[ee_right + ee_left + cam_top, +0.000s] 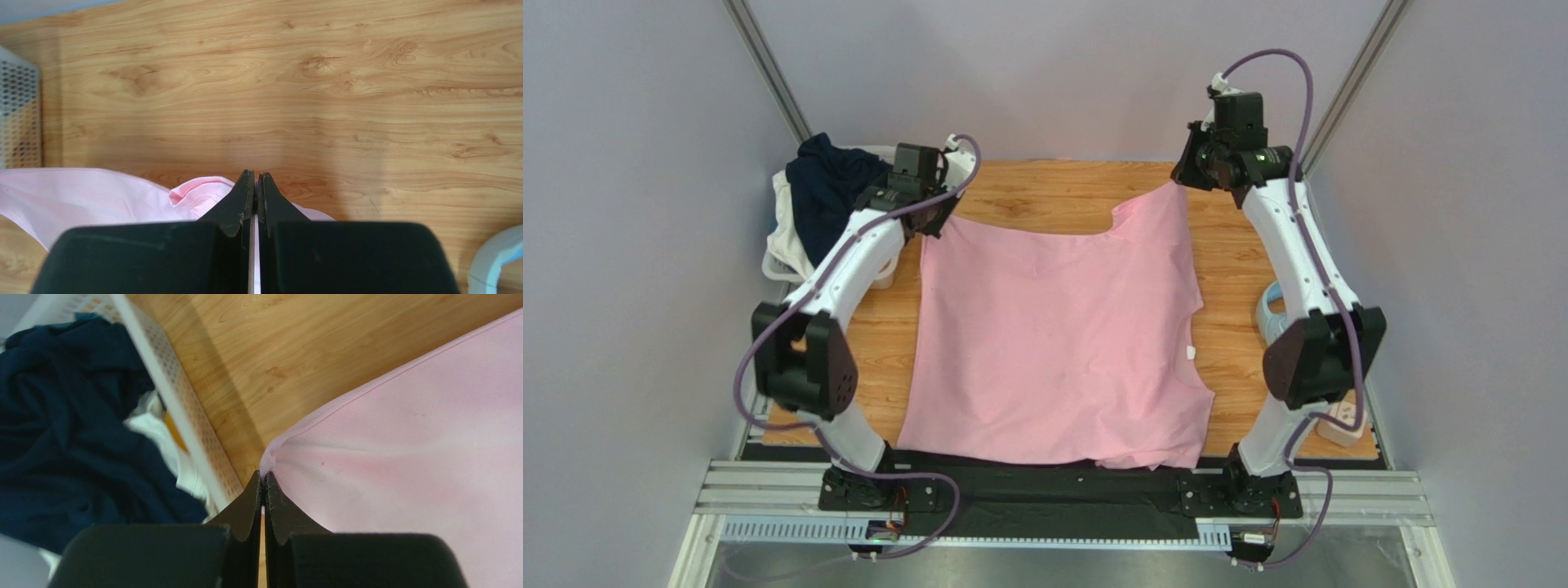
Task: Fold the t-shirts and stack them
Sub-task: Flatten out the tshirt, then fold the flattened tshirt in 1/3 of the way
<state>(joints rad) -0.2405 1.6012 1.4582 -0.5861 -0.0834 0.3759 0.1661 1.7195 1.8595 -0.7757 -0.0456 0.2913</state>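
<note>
The pink shirt lies spread over the middle of the wooden bench, front side flat, and one side edge reaches the bench's bottom edge in the top view. The left hand is clenched on the shirt's upper left corner, with the cloth pinched between its closed fingertips. The right hand is clenched on the upper right corner, where a fold of pink hem bunches at the tips. The other side edge dips between the two hands.

At the upper left of the top view, just beside the left hand, stands a white basket. The navy shirt is heaped in it and spills over its rim, above some white cloth. A strip of bare wood separates the basket from the pink shirt. Light blue headphones lie at the right edge, partly hidden behind the right arm.
</note>
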